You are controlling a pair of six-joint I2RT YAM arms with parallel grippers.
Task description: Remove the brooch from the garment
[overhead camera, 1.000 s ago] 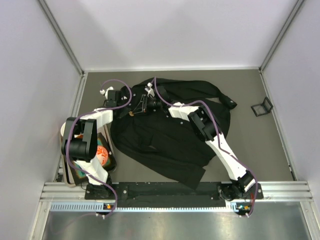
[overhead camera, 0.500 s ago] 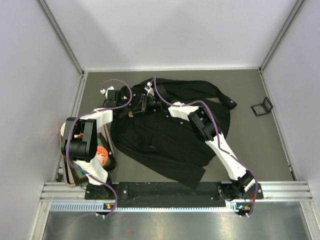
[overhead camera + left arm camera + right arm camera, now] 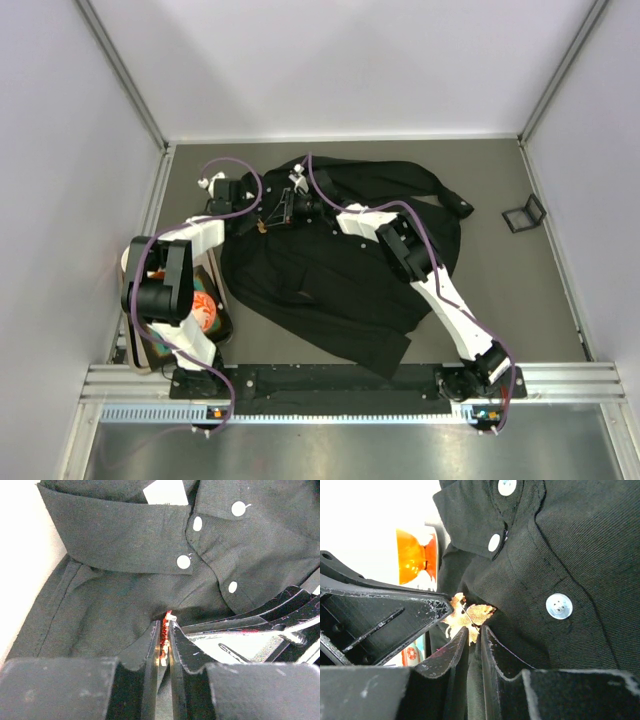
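Note:
The black garment lies spread on the table, collar toward the left. The tiny red-orange brooch sits near its collar. My left gripper comes in from the left. In the left wrist view its jaws are shut on the brooch, edge-on, against the garment. My right gripper comes in from the right. In the right wrist view it is shut on a fold of the garment just below the brooch. The two grippers almost touch.
A box with a round orange disc stands at the left by the left arm's base; the disc also shows in the right wrist view. A small black frame stands at the right. Enclosure walls ring the table.

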